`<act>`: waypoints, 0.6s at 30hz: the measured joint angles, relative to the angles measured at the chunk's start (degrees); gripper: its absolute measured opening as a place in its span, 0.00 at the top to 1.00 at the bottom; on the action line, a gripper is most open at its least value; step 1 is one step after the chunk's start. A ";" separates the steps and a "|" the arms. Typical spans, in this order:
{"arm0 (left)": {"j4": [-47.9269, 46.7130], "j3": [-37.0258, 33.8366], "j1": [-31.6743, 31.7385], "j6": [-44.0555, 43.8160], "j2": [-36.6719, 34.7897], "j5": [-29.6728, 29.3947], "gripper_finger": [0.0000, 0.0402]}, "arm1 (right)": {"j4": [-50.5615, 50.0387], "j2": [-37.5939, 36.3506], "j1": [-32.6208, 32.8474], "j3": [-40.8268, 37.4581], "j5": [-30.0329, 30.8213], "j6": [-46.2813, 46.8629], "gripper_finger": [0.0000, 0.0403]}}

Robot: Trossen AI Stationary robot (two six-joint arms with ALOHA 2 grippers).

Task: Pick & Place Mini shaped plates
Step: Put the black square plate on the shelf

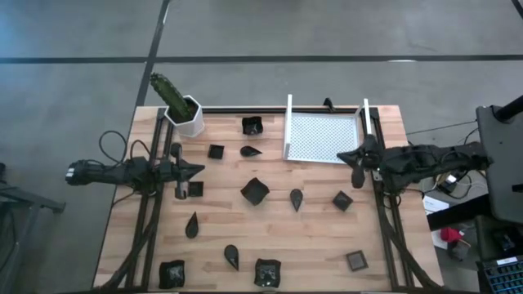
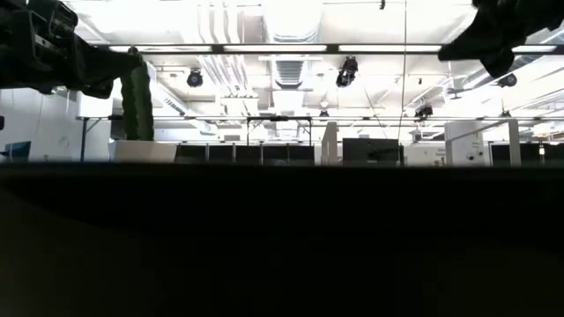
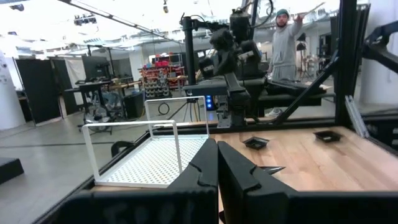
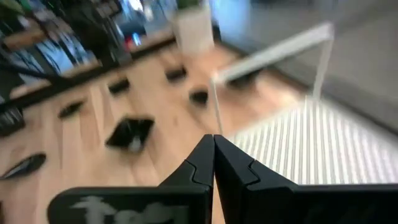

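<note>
Several tiny dark glossy plates lie flat and scattered on the wooden table: a square one [image 1: 255,190], teardrops [image 1: 296,198] [image 1: 192,224], and squares along the near edge [image 1: 267,272]. In the right wrist view a square plate [image 4: 130,132] lies ahead of the fingers. My left gripper [image 1: 202,170] [image 3: 217,168] hovers shut at the table's left, holding nothing, beside a small square plate [image 1: 194,189]. My right gripper [image 1: 340,157] [image 4: 213,155] is shut and empty above the near right corner of the white perforated tray [image 1: 319,137].
A white hexagonal pot with a green cactus [image 1: 186,114] stands at the far left corner. The tray's upright wire ends [image 1: 288,126] rise at its sides. Black frame rails [image 1: 384,220] run along both table sides. A person [image 3: 286,37] stands beyond the table.
</note>
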 joint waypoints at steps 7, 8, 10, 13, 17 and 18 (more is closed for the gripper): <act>2.65 0.04 0.09 -2.92 0.27 -3.07 1.00 | -17.19 8.64 -0.02 6.16 -8.46 21.88 0.98; 2.42 0.22 0.07 -3.58 0.57 -3.69 1.00 | -18.57 9.55 -0.02 6.48 -9.74 23.11 0.98; 0.41 1.20 0.09 -4.44 1.81 -4.66 1.00 | -20.30 11.12 0.00 6.74 -12.50 24.52 0.98; 0.98 4.12 0.07 -4.18 4.57 -5.32 1.00 | -21.06 12.88 0.00 6.88 -14.82 26.23 0.98; 0.17 7.98 0.07 -4.60 9.98 -5.53 1.00 | -22.97 14.92 -0.01 6.82 -15.01 30.14 0.98; 0.27 9.08 0.07 -4.65 11.57 -5.52 1.00 | -23.59 15.36 0.00 6.80 -15.21 31.01 0.98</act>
